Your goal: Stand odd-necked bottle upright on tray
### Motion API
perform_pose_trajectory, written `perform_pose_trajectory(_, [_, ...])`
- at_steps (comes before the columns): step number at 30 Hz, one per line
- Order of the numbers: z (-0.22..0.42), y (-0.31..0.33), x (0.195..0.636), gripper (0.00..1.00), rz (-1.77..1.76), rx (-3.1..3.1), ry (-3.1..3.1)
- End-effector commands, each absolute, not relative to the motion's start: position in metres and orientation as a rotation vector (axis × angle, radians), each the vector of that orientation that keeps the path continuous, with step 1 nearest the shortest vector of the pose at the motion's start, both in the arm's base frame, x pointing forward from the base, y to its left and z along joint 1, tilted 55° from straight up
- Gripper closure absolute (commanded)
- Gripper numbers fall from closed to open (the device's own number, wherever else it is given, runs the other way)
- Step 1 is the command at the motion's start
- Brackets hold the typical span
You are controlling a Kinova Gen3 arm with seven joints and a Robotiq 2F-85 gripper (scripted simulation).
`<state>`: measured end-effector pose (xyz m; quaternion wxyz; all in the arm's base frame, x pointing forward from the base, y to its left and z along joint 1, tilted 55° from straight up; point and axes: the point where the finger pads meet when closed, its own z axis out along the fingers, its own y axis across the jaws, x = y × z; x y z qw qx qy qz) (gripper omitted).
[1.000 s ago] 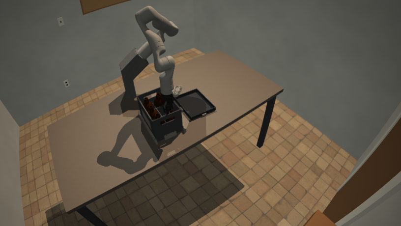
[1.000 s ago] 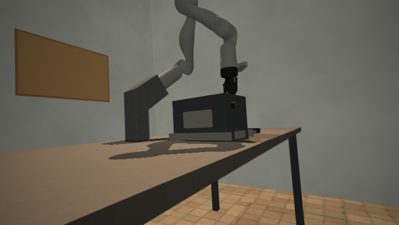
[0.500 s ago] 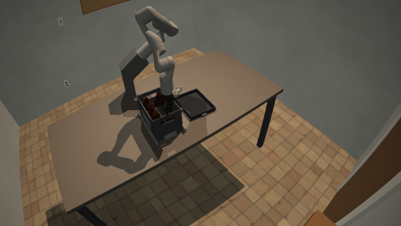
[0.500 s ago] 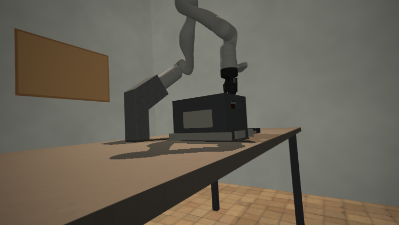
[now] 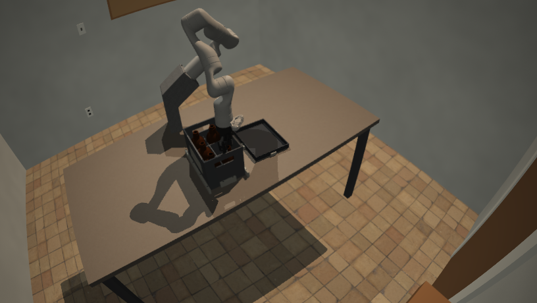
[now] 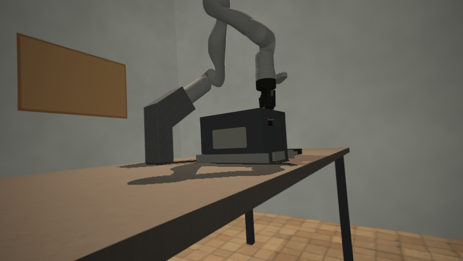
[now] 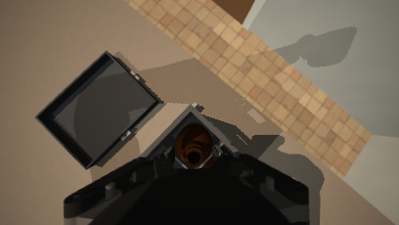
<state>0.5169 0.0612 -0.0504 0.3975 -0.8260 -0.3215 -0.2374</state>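
The dark crate (image 5: pixel 216 157) stands on the table and also shows in the exterior view (image 6: pixel 243 134). Brown bottles (image 5: pixel 204 145) stand upright in its cells. My gripper (image 5: pixel 224 143) (image 6: pixel 266 104) points straight down at the crate's corner cell nearest the tray, with its fingertips below the rim. The fingers are partly open, one on each side of a bottle's neck, and do not grip it. In the wrist view that bottle's mouth (image 7: pixel 195 152) sits right below me, in the middle. The empty dark tray (image 5: pixel 261 139) (image 7: pixel 100 108) lies flat beside the crate.
The arm's grey base block (image 5: pixel 174 93) stands behind the crate. The crate rests on a light grey plate (image 6: pixel 238 158). The table's front edge runs close past the crate and tray.
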Motion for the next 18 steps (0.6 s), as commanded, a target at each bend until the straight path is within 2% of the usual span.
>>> perform_pose_trajectory(1, [-0.05, 0.0601, 0.5174, 0.36, -0.603, -2.094, -0.813])
perform_pose_trajectory(14, [-0.05, 0.0601, 0.5174, 0.36, -0.603, -2.094, -0.813])
perform_pose_trajectory(15, [-0.05, 0.0601, 0.5174, 1.0, -0.603, -2.094, -0.813])
perform_pose_trajectory(18, [-0.05, 0.0601, 0.5174, 1.0, -0.603, -2.094, -0.813])
